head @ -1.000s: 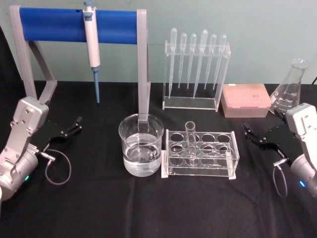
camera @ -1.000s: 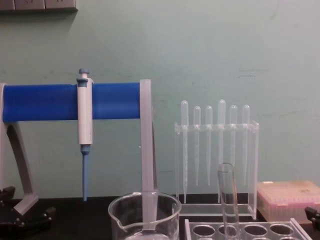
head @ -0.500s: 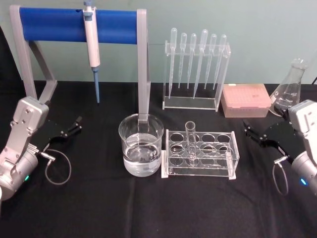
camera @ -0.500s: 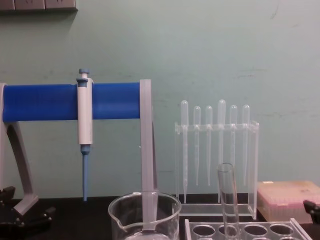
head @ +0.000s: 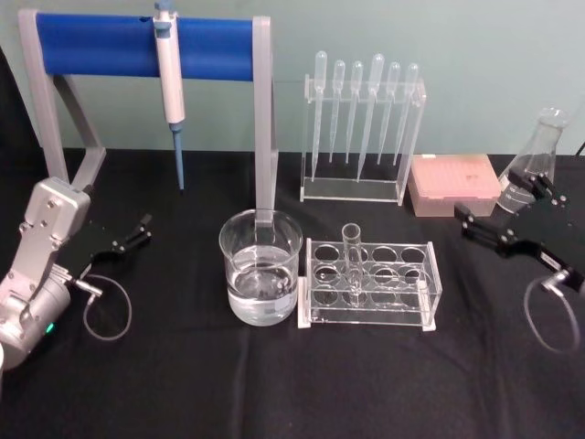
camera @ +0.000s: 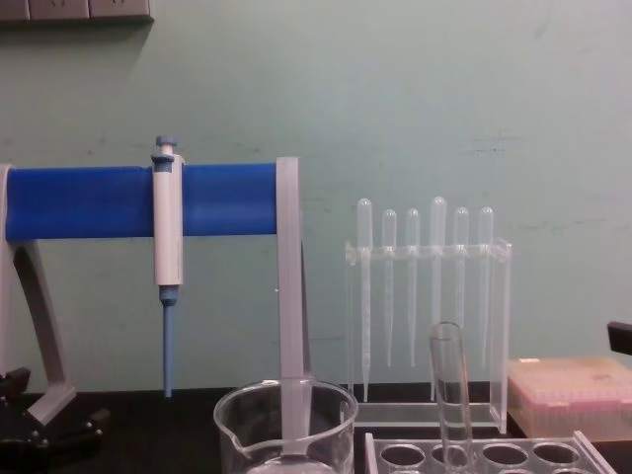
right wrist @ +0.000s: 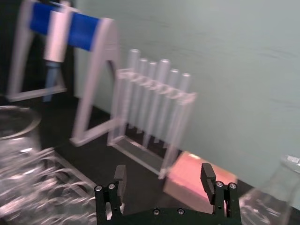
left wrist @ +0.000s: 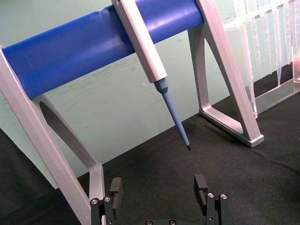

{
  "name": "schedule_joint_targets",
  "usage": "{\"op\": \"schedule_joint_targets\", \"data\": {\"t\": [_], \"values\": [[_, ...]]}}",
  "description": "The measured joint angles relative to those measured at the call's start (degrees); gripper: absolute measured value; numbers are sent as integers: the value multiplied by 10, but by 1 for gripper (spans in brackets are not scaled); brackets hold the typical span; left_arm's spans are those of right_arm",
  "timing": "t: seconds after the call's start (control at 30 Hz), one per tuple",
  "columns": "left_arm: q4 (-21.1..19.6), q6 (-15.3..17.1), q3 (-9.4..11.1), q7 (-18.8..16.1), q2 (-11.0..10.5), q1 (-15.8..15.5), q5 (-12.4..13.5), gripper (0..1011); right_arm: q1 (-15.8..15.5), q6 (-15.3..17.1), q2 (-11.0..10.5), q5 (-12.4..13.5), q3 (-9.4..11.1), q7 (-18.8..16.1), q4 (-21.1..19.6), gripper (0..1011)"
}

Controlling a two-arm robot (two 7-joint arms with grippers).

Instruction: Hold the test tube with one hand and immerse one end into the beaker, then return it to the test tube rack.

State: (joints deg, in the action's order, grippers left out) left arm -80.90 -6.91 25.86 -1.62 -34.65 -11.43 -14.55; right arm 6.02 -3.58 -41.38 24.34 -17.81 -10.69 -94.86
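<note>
Newly raised at the right edge of the head view: right gripper point(right wrist: 164, 174), higher than half a second back and angled toward the middle, fingers spread wide, pinching nothing. Reads as the start of a reach, with no grasp yet. Test tube point(head: 351, 258) untouched, upright in the clear rack point(head: 422, 294) at centre, just right of the partly filled beaker point(head: 260, 274). Left gripper point(left wrist: 158, 183) parked at left, fingers likewise apart. Beneath everything, black cloth point(head: 274, 389); behind, pale green wall point(camera: 444, 99), blue pipettor stand point(head: 101, 46) upper left, pipettes point(head: 361, 101), pink box point(head: 454, 183) and flask point(head: 539, 155) toward the right.
</note>
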Motion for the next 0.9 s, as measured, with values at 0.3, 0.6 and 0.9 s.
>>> {"op": "schedule_joint_targets", "data": {"t": [0.3, 0.6, 0.9], "values": [[0, 0, 0, 0, 0, 0, 0, 1000, -36, -3, -79, 66, 25, -159, -43, 1004], [0, 0, 0, 0, 0, 0, 0, 1000, -45, -24, -98, 67, 24, -237, -55, 1004], [0, 0, 0, 0, 0, 0, 0, 1000, -7, -19, -84, 38, -8, -294, -47, 1004]]}}
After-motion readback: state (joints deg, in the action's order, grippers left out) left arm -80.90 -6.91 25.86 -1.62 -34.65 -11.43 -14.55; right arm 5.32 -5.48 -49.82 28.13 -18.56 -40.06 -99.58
